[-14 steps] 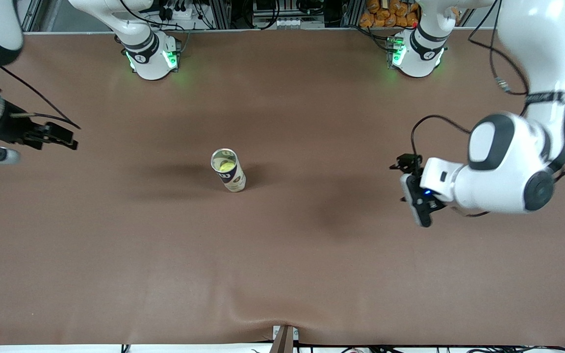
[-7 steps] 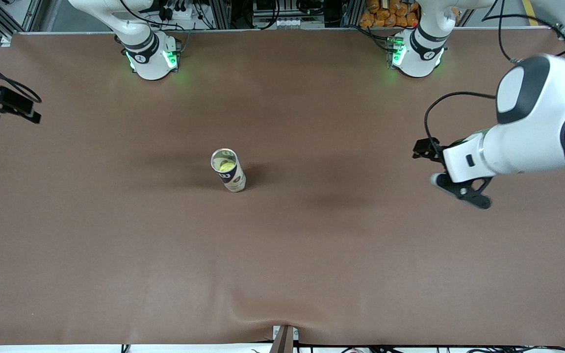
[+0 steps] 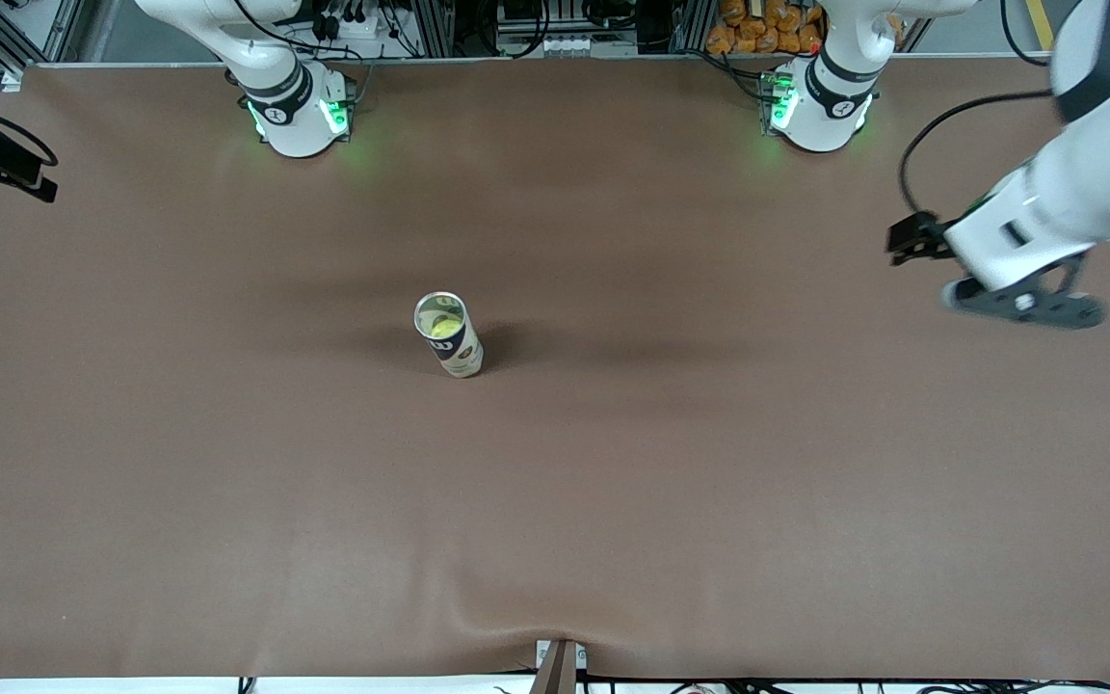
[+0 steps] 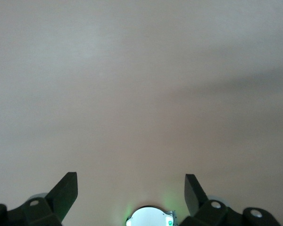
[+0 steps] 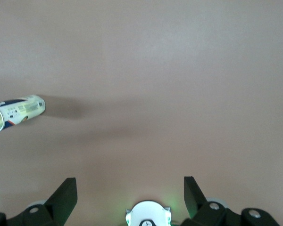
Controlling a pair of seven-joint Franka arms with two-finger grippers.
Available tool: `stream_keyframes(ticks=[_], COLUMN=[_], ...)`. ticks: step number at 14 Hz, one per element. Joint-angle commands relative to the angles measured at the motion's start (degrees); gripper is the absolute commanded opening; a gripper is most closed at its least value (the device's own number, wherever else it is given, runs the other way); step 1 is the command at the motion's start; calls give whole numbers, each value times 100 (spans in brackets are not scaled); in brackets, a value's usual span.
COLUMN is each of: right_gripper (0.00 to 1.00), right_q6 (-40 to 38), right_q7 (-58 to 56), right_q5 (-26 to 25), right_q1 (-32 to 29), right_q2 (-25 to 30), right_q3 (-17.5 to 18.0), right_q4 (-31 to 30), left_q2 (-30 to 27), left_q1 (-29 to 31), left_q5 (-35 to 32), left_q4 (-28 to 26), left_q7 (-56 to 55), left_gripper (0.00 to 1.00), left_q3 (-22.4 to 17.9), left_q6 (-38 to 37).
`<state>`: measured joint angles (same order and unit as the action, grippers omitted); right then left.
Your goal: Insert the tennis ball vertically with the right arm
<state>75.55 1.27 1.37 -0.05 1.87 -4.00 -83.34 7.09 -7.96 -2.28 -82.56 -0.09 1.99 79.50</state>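
The right gripper [image 5: 130, 200] is held high over the right arm's end of the table [image 3: 227, 501], with its jaws spread wide and nothing between them. Near the middle of the table a tall can [image 3: 450, 334] is seen standing upright with its mouth open, well apart from both grippers. A yellow-green tennis ball [image 3: 440, 327] is visible inside the can, below the rim, so the insertion is judged to be done already. The ball is expected to be light, springy and felt-covered, so slipping is unlikely; it should be taken across its widest part, from straight above. The can is judged to be light, stiff and thin-walled, and easily tipped if its rim is knocked sideways. The left gripper [image 4: 131, 200] is held over the left arm's end of the table, also with its jaws fully apart and empty. Neither arm is engaged with the can, and the left arm is still moving.
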Motion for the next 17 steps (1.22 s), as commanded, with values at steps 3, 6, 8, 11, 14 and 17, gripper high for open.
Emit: stream_keyframes(ticks=[3, 6, 8, 11, 14, 17], right_gripper=[100, 100, 100, 100, 100, 100], right_q6=[547, 751, 733, 873, 891, 865], right_q7=[-372, -470, -339, 188, 128, 110], right_q5=[-85, -93, -85, -85, -85, -76], right_q1=[-74, -91, -91, -30, 23, -21], right_q2=[-3, -12, -12, 6, -20, -20], right_q3=[136, 118, 110, 136, 127, 127], right_q4=[-402, -508, -517, -482, -516, -640], left_q2=[-594, -813, -1033, -1008, -1025, -999], left_q1=[180, 408, 409, 418, 426, 453], left_q5=[-89, -27, -27, -97, -89, -89], left_q4=[-111, -330, -453, -602, -735, -779], left_q7=[-17, -62, -149, -89, -193, -193], left_gripper=[100, 100, 100, 100, 100, 100], left_q3=[-348, -348, -339, -374, -374, -374], left_q6=[-435, -383, -216, 204, 241, 338])
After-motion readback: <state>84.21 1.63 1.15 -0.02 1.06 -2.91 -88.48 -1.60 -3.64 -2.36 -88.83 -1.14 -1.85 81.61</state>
